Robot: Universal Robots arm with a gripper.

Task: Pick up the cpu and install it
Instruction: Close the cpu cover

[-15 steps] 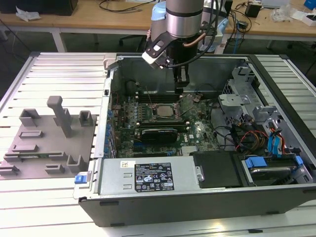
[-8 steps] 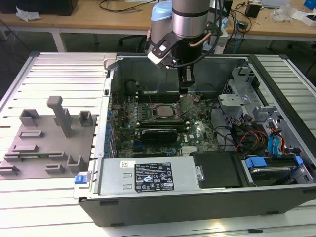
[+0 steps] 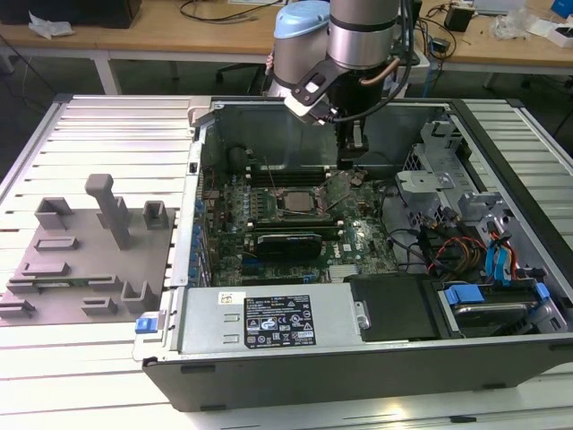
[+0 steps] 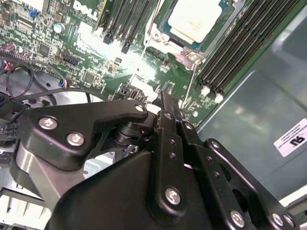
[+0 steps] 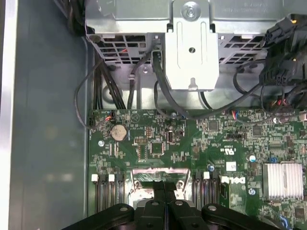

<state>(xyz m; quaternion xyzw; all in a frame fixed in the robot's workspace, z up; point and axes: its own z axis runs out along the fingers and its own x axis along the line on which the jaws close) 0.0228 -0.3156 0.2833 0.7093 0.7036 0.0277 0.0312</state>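
Note:
The cpu [image 3: 294,202], a small square chip with a pale silver top, lies flat in the motherboard socket inside the open computer case [image 3: 376,376]. In the second wrist view the cpu [image 4: 195,19] sits inside the socket's metal frame, with a thin wire lever [image 4: 188,84] beside it. My gripper [image 3: 352,166] hangs over the board just to the exterior view's right of the socket. Its black fingers [image 4: 173,125] are pressed together with nothing between them. In the first wrist view the gripper [image 5: 165,186] covers the middle of the socket frame [image 5: 142,175].
A black expansion card [image 3: 286,242] lies in front of the socket. Memory slots [image 4: 240,52] flank it. A drive cage [image 3: 430,179] and loose cables [image 3: 448,246] fill the case's right side. Grey fixture blocks [image 3: 81,260] stand on the slatted table at the left.

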